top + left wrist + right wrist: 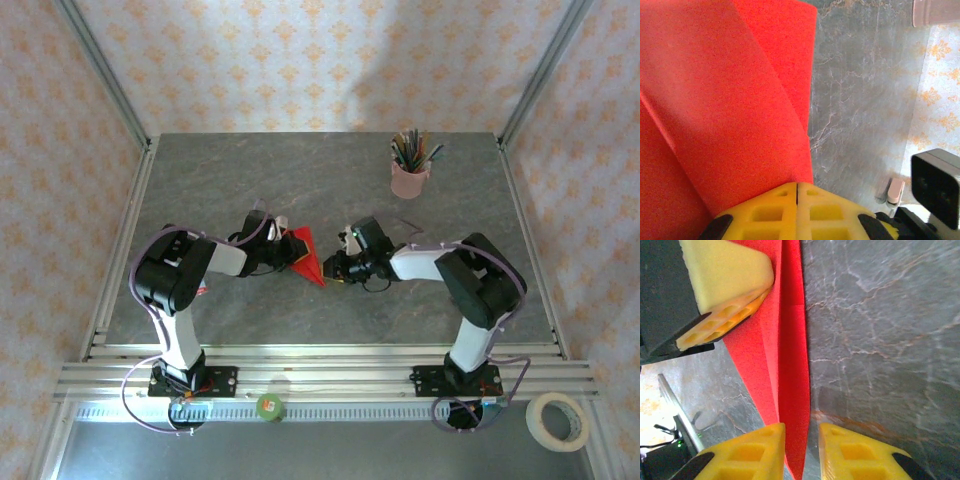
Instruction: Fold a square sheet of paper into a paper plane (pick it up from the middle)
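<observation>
Left gripper (797, 186): yellow pads shut flat against each other with the red paper (740, 100) pinched between them. Folded layers fan away from the pads.

Right gripper (801, 429): jaws a narrow gap apart, straddling the paper's thin pointed end. The paper lies against one pad and there's a sliver of space on the other side, so I read it as not clamped.

Paper location in the top view: mid-table on the grey table (250, 170), between the two grippers. The left gripper (283, 245) is at its 9 o'clock and the right gripper (335, 268) at its 4 o'clock. The point aims at roughly 5 o'clock. Can't tell if it's resting on the surface or lifted just off it.

Handling, my read:
- It's very light, thin and floppy, and a single layer won't hold shape.
- Any squeeze leaves a permanent crease.
- It could tear if the arms pull against each other.
- Best hold is on the multi-layer folded spine, where it's stiffest, not on a loose flap.

Pose: both arms rise from bases at the 6 o'clock edge with elbows up and forearms turned inward. The wrists are low and face each other across the paper.

Far side: pink pencil cup (410, 178) at about 1 o'clock from the paper, well apart.
</observation>
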